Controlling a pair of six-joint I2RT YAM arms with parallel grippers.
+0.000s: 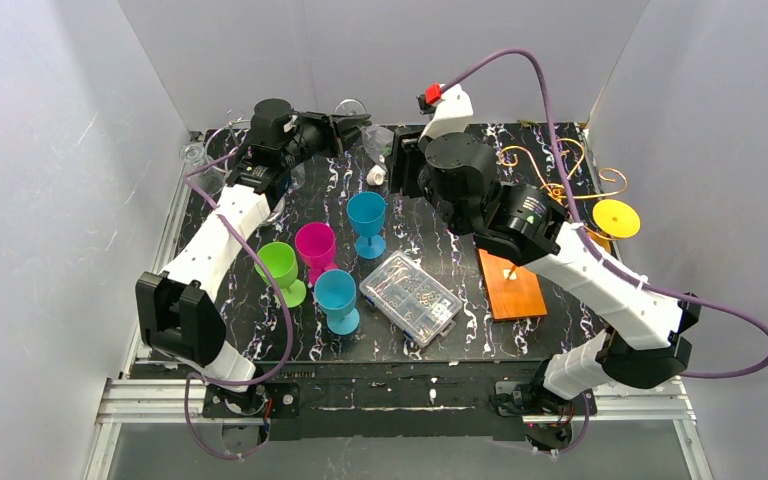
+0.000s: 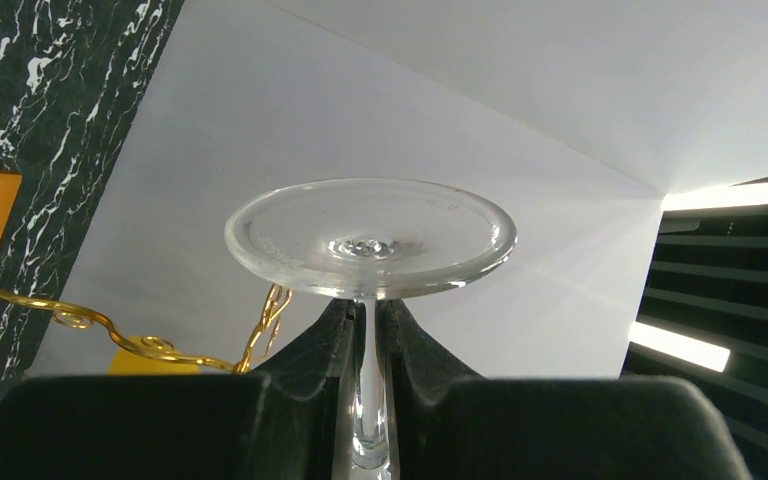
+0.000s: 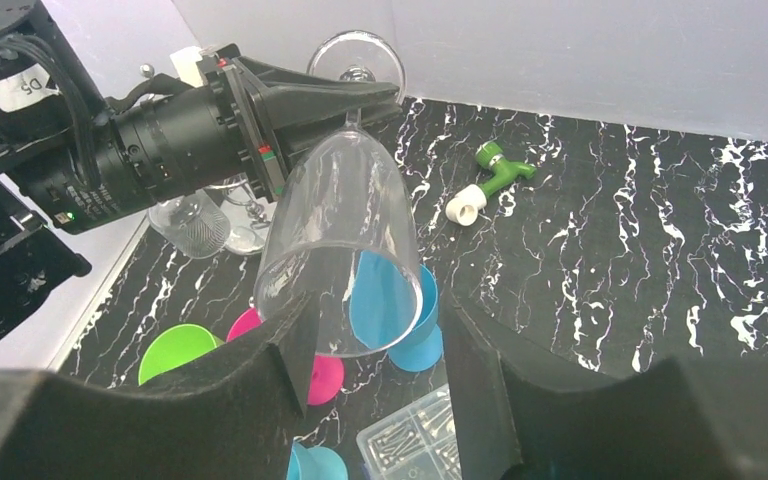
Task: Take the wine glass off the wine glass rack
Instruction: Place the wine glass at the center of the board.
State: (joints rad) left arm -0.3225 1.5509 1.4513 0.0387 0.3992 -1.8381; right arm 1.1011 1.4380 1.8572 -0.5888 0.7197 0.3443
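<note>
Coloured goblets near the wine glass

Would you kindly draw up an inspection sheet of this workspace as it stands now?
Surface: black marbled table top, crowded on its left half.
Job's things: clear wine glass off the rack, held tilted with its foot up; golden wire rack on a wooden base, with a yellow glass at its arms.
Clutter: four coloured goblets; clear box of screws; green-and-white pipe fitting; clear glasses at the back left.
Grippers: left gripper shut on the glass's stem; right gripper open, fingers either side of the bowl.
Cables: purple cable looping over the right arm; another beside the left arm.
Surroundings: white walls; strip lights and dark slats overhead.
</note>
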